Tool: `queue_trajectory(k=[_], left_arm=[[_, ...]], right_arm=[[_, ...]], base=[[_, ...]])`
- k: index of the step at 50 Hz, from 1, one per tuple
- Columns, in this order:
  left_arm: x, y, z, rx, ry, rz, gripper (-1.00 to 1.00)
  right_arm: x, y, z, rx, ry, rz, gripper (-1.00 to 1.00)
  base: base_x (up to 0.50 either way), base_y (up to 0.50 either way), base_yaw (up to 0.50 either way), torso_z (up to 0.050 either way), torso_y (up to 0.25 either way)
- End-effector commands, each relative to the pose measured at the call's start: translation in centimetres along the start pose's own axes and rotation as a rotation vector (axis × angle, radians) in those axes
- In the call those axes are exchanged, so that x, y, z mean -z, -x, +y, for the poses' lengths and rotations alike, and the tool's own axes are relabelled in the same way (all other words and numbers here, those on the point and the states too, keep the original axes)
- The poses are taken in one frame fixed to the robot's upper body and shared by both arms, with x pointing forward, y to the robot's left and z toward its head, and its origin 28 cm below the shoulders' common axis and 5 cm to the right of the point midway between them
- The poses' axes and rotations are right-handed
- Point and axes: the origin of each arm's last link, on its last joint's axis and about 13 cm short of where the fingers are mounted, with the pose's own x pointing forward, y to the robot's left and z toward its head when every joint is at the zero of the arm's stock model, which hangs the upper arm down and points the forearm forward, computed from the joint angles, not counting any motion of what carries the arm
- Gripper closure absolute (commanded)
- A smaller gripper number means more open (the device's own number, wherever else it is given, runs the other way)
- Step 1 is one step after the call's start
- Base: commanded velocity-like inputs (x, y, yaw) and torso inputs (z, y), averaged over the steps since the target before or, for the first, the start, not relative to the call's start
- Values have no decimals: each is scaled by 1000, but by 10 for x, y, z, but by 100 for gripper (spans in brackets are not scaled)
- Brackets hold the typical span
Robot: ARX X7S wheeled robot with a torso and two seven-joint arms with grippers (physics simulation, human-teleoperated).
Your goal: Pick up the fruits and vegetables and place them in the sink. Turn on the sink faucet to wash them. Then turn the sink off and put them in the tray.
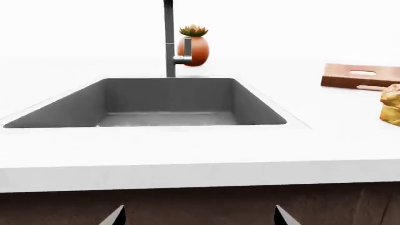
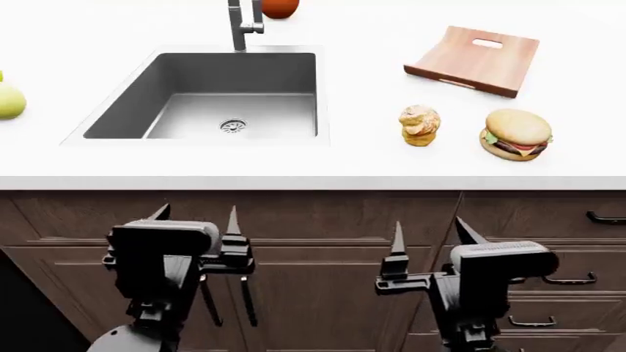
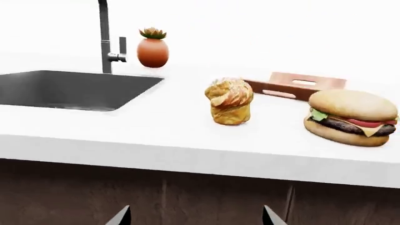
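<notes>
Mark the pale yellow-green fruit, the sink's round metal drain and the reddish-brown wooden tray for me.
Pale yellow-green fruit (image 2: pixel 10 100): head view, its rounded body at the picture's edge.
Round metal drain (image 2: pixel 233 126): head view, centre of the grate.
Reddish-brown wooden tray (image 2: pixel 470 60): head view, bare floor.

Sink (image 2: pixel 245 77) sits left of centre, faucet (image 2: pixel 237 26) on its back edge; tray (image 2: pixel 476 60) back right; pastry (image 2: pixel 420 125) and burger (image 2: pixel 515 134) before it; fruit (image 2: pixel 10 99) at left edge.

White tabletop (image 2: pixel 372 158) carries tray (image 2: pixel 474 60) and burger (image 2: pixel 515 134) toward its right edge, pastry (image 2: pixel 420 125) beside them, pale fruit (image 2: pixel 10 100) at left edge
</notes>
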Motion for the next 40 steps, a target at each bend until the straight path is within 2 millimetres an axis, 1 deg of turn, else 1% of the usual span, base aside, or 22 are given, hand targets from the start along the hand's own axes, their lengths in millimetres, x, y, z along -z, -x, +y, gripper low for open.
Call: queue_trajectory(k=[1, 3, 5, 7, 9, 12, 16, 23, 31, 40], left_arm=[[-77, 12, 8, 58, -36, -37, -100], [-90, 12, 11, 72, -38, -45, -100], [-102, 15, 14, 95, -35, -57, -100], [-108, 14, 17, 99, -44, -70, -100], [-113, 17, 21, 81, -52, -76, -100], [-121, 22, 21, 105, -63, -79, -100], [-123, 26, 23, 112, -75, -78, -100], [-123, 31, 24, 116, -82, -87, -100], [-123, 33, 26, 120, -66, -97, -100], [-121, 32, 27, 117, -57, -100, -100]], right_arm=[[-74, 5, -15, -38, 34, -104, -100], [-90, 3, -19, -43, 34, -126, -100], [-106, 1, -23, -45, 40, -147, -100], [-118, 1, -25, -52, 49, -168, -100], [-127, 1, -25, -64, 57, -186, -100], [-135, 0, -25, -78, 69, -204, -100], [-139, -2, -23, -118, 69, -210, -100], [-139, -1, -22, -171, 61, -223, -100], [-139, -1, -21, -192, 67, -233, -100], [-130, 0, -21, -199, 75, -224, -100]], base=[[0, 0, 0, 0, 0], [0, 0, 0, 0, 0], [0, 0, 0, 49, 0], [0, 0, 0, 50, 0], [0, 0, 0, 50, 0], [0, 430, 0, 50, 0], [0, 500, 0, 50, 0], [0, 500, 0, 50, 0], [14, 500, 0, 50, 0], [75, 500, 0, 50, 0]])
